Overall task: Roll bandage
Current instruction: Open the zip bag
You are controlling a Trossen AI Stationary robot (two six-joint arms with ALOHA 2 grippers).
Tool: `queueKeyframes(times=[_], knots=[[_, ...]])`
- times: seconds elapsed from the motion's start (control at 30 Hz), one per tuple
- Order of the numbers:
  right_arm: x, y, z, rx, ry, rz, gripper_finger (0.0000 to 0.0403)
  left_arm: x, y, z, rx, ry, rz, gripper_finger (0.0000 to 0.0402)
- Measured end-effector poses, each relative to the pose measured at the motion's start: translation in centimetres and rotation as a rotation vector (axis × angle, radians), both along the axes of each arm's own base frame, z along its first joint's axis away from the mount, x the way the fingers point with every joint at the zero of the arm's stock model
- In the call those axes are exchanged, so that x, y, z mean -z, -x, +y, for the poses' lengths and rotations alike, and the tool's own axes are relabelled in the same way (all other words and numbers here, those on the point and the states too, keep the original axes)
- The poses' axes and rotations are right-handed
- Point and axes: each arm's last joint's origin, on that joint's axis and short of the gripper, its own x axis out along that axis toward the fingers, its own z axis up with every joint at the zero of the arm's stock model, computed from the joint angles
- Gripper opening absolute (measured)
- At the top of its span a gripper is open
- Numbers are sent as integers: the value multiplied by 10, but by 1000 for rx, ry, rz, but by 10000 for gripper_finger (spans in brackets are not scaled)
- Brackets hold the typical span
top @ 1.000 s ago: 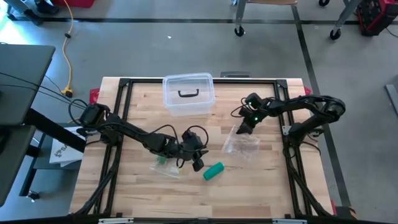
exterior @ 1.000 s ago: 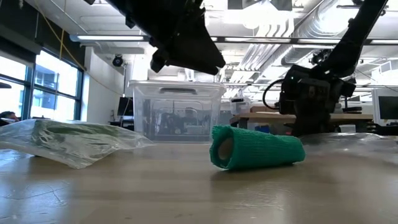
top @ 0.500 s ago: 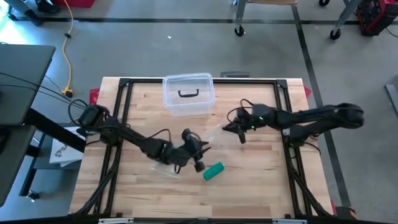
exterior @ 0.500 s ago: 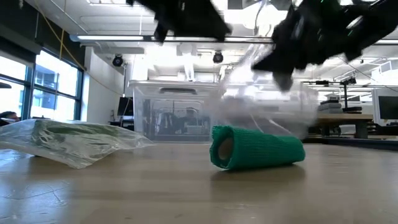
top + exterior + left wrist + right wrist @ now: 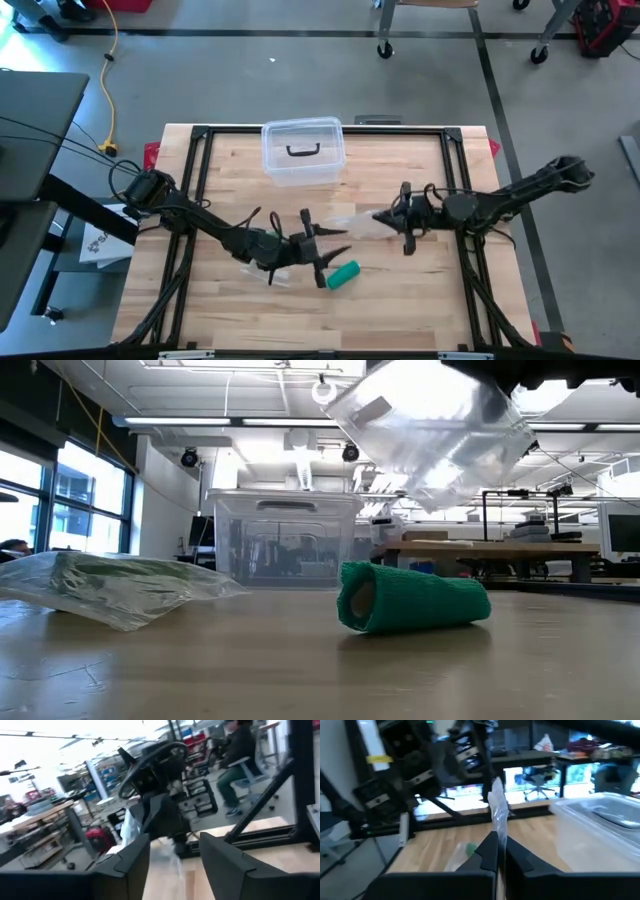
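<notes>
Holding a clear plastic bag (image 5: 355, 226) aloft over the middle of the table (image 5: 400, 300): my right gripper (image 5: 398, 219), fingers pinched together on the bag's edge, which stands as a thin upright strip between them in the right wrist view (image 5: 498, 815). From the low view the bag (image 5: 430, 428) hangs above the bandage, clear of the wood.

Left gripper (image 5: 330, 243): fingers spread, nothing between them, raised off the table just beside the bandage and pointing toward the right arm.

Bandage (image 5: 343, 275): green roll, lying on its side on the tabletop, near the front centre, open end showing in the low view (image 5: 412, 597). No gripper touches it.

Second plastic bag (image 5: 268, 268): lying flat under the left arm, something green inside.

Clear lidded box (image 5: 303, 151): at the table's far edge, centre.
</notes>
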Motion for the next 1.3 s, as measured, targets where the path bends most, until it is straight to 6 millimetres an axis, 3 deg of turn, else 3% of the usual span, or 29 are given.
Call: queueKeyframes(times=[0.3,0.57,0.73,0.97,1.13,1.3], knots=[[13,-17,22,-23,72,-42,0,4,-5,15,-101,50,14,190],[20,-25,31,-43,59,-68,0,18,-9,15,10,163,88,183],[23,-28,35,-27,53,-84,0,27,-11,12,-54,179,97,143],[32,-31,39,-32,52,-50,0,27,-5,0,-84,142,106,15],[32,-29,38,-48,102,-11,9,36,-2,1,-91,138,202,4],[29,-26,38,-72,173,152,77,39,9,6,-8,259,366,2]])
